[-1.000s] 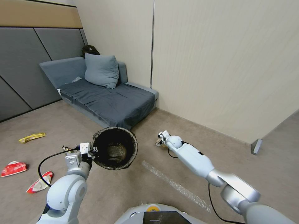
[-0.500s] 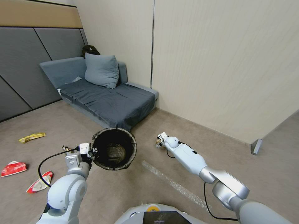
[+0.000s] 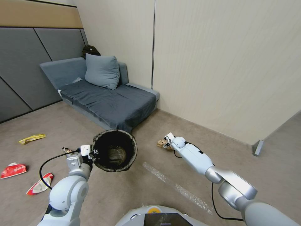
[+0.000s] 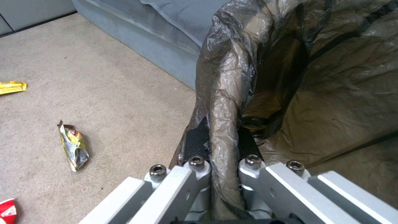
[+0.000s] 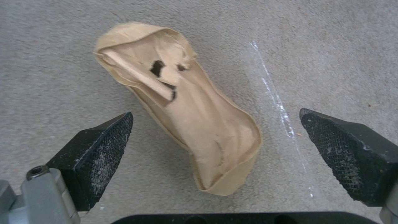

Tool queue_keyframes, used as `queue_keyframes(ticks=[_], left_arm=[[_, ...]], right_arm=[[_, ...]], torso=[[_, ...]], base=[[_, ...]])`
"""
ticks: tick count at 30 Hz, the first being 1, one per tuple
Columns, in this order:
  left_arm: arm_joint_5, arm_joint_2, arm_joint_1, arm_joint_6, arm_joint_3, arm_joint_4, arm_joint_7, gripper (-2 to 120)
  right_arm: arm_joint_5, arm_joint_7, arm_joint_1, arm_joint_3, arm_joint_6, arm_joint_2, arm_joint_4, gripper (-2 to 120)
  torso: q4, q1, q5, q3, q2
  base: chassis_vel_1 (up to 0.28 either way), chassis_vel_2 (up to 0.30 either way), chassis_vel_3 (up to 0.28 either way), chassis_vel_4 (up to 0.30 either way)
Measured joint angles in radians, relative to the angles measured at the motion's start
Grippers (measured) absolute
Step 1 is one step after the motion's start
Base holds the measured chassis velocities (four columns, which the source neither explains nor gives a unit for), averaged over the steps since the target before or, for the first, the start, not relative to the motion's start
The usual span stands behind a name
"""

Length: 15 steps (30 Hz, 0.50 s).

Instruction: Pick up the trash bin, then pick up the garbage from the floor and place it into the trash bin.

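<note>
Now the right gripper (image 5: pixel 215 155) hangs low over a tan crumpled paper scrap (image 5: pixel 182 105) on the carpet (image 3: pixel 131 194), w/ its two black pads (image 5: pixel 99 146) spread wide, one on each side of the scrap and not touching it. In the head view the scrap (image 3: pixel 163 143) lies on the floor to the right of the trash bin (image 3: pixel 115 150), near the far wall. A sec ago the right arm was a bit more to the left and sat right over the scrap; it has slid a little right and far, so the scrap peeks out beside the gripper (image 3: pixel 168 138). That looks like lining up for a grab, not a grab yet.

The left gripper (image 4: pixel 222 146) is pinched tight on the bin's rim and bag (image 4: pixel 224 102), holding the bin up off the floor. It hasn't moved.

More trash waits on the left: a yellow wrapper (image 3: pixel 32 138), a red one (image 3: pixel 13 169), a red-white one (image 3: pixel 40 184) and a dark one (image 4: pixel 74 147) near the bin. So the bin part is done; most pick-ups are left, I think.
</note>
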Motion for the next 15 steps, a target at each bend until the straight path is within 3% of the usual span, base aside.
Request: queue_keyframes(ticks=[6,15], left_arm=[[0.002,-0.004,-0.003,0.000,0.005,0.005,0.000,0],[0.003,0.001,-0.004,0.000,0.002,0.011,0.003,0]], right_arm=[[-0.001,-0.006,0.004,0.003,0.004,0.008,-0.011,100],[-0.077,-0.041,0.057,0.014,0.059,0.075,-0.165,100]], torso=[[-0.0001,0.000,0.0000,0.000,0.000],[-0.0001,0.000,-0.0002,0.000,0.000]], base=[[0.000,0.000,0.000,0.000],[0.000,0.000,0.000,0.000]])
